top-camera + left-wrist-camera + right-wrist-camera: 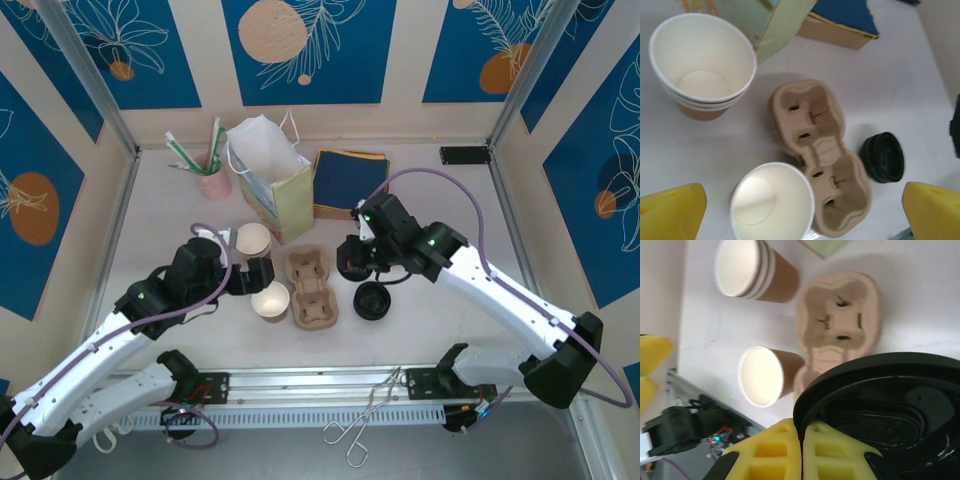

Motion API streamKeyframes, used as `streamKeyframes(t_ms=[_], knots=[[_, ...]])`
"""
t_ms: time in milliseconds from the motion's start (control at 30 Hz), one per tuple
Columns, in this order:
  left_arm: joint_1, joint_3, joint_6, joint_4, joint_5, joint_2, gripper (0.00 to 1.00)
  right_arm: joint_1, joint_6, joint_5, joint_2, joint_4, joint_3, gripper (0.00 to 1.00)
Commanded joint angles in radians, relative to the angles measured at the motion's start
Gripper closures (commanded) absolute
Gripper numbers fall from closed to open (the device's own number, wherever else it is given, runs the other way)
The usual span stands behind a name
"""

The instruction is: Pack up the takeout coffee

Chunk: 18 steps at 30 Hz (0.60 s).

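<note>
The takeout coffee, a cup with its lid on, is out of view. One uncapped brown cup (270, 301) (772, 205) (765, 376) stands left of the pulp cup carrier (310, 290) (817, 155) (840, 315). My left gripper (257, 280) (801, 214) hangs open over this cup, its yellow fingers (671, 212) wide to either side. My right gripper (356, 258) (801, 452) is shut on the rim of a black lid (350, 268) (880, 410), held above the table to the right of the carrier. More black lids (372, 300) (883, 156) lie stacked on the table.
A stack of open cups (253, 240) (702, 62) (747, 267) stands behind the left gripper. A paper bag (272, 180) stands open at the back, with a pink straw cup (213, 182) to its left and a blue napkin box (350, 180) to its right. Metal tongs (365, 415) lie by the front rail.
</note>
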Motion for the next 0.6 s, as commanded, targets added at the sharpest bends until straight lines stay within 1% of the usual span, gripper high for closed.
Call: streamKeyframes(t_ms=[0,133,233,333,433,500,567], knots=[[0.007,0.007,-0.072,0.120,0.076,-0.001,0.00,-0.012,-0.010,-0.126,-0.055,0.211,-0.052,0.94],[0.022,-0.003,-0.143,0.234,0.141,-0.003,0.00,-0.018,0.002,-0.215,-0.097,0.421,-0.099,0.94],[0.064,-0.017,-0.207,0.346,0.222,-0.005,0.00,-0.026,-0.001,-0.285,-0.096,0.550,-0.103,0.94],[0.135,-0.032,-0.292,0.483,0.343,0.006,0.00,-0.033,-0.007,-0.348,-0.084,0.652,-0.102,0.94],[0.222,-0.041,-0.410,0.623,0.479,0.051,0.00,-0.045,-0.004,-0.423,-0.066,0.758,-0.102,0.94],[0.280,-0.069,-0.527,0.769,0.562,0.083,0.00,-0.050,0.004,-0.475,-0.046,0.832,-0.096,0.94],[0.324,-0.094,-0.631,0.908,0.608,0.111,0.00,-0.054,0.014,-0.509,-0.028,0.880,-0.093,0.94]])
